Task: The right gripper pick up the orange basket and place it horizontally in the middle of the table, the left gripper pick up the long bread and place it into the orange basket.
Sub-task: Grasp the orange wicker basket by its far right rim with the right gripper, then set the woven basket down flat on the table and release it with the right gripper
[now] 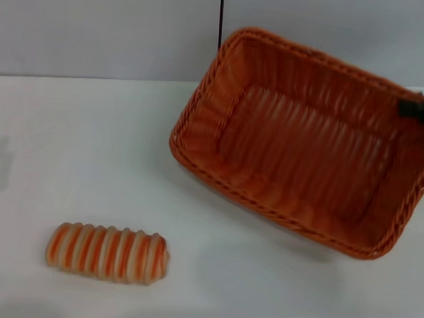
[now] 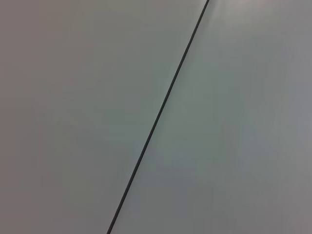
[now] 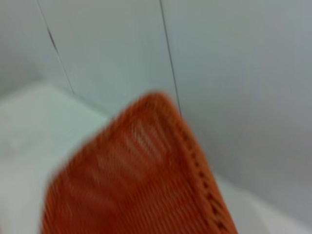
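Head view shows the orange basket [image 1: 308, 138] tilted up on the right half of the table [image 1: 71, 153], its opening turned toward the camera and its long sides running at a slant. Its nearer lower edge casts a shadow on the white top; whether that edge touches the surface cannot be told. At the basket's far right rim sits a small dark part of the right gripper [image 1: 420, 109], on or against the braided edge; its fingers are clamped on the rim.

Well apart from the basket, toward the near left of the table, the long bread [image 1: 108, 252] lies flat, its length running left to right, with nothing between it and the basket. A dark vertical seam [image 1: 221, 18] runs down the grey wall behind the basket's upper corner.

Right wrist view, blurred, shows the basket's woven wall and braided rim [image 3: 195, 165] close up, with the wall and table behind. Left wrist view shows only grey wall crossed by a dark seam [image 2: 161, 112]; the left gripper does not appear.
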Robot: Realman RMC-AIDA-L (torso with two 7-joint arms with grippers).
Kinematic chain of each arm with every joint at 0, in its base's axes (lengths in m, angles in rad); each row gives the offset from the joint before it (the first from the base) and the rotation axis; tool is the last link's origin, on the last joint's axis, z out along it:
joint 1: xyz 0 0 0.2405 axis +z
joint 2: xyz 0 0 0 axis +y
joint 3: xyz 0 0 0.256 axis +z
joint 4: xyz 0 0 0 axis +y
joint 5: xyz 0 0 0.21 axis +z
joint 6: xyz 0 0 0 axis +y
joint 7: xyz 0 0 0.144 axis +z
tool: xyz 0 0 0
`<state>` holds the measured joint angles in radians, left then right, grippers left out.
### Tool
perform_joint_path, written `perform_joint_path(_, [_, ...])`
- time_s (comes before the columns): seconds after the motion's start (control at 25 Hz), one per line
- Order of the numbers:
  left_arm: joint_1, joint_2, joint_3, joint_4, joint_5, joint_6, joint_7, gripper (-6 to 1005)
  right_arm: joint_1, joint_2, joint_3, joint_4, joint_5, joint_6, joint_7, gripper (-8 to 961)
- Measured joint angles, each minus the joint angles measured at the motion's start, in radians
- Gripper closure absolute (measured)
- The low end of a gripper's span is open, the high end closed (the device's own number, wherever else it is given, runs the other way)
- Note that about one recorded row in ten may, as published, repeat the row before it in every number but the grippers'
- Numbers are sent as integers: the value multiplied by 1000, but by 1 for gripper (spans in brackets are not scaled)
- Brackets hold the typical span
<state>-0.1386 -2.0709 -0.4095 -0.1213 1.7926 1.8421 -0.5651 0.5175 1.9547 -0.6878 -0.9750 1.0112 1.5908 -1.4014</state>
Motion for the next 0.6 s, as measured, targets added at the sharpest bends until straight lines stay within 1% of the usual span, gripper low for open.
perform_joint_path(0.12, [-1, 0, 0, 0, -2, 0, -2, 364, -37, -8, 28, -17, 130, 33, -27, 779])
perform_joint_path(0.16, [-3, 0, 0, 0, -2, 0, -2, 364, -54, -16, 68, -14, 204, 66, -49, 779])
perform_joint_path(0.2, [-3, 0, 0, 0, -2, 0, -2, 364, -54, -16, 68, -14, 204, 66, -49, 779])
perform_joint_path(0.24, [-7, 0, 0, 0, -2, 0, -3, 364, -66, -30, 110, -4, 266, 106, -65, 779])
perform_joint_path(0.28, [-7, 0, 0, 0, -2, 0, -3, 364, -66, -30, 110, -4, 266, 106, -65, 779])
perform_joint_path(0.32, [-8, 0, 0, 0, -2, 0, -3, 364, -69, -40, 124, 0, 287, 126, -66, 779])
perform_joint_path(0.36, [-10, 0, -1, 0, -1, 0, -3, 364, -73, -62, 137, 5, 310, 163, -66, 779])
perform_joint_path(0.4, [-10, 0, -1, 0, -1, 0, -3, 364, -73, -62, 137, 5, 310, 163, -66, 780])
perform_joint_path(0.52, [-10, 1, -4, 0, -2, 0, -4, 364, -69, -108, 136, 5, 319, 222, -44, 780])
perform_joint_path(0.56, [-10, 2, -5, 0, -2, 1, -4, 365, -63, -141, 121, 2, 318, 248, -26, 780])
perform_joint_path(0.6, [-10, 2, -5, 0, -2, 2, -4, 365, -63, -141, 121, 2, 318, 248, -26, 780])
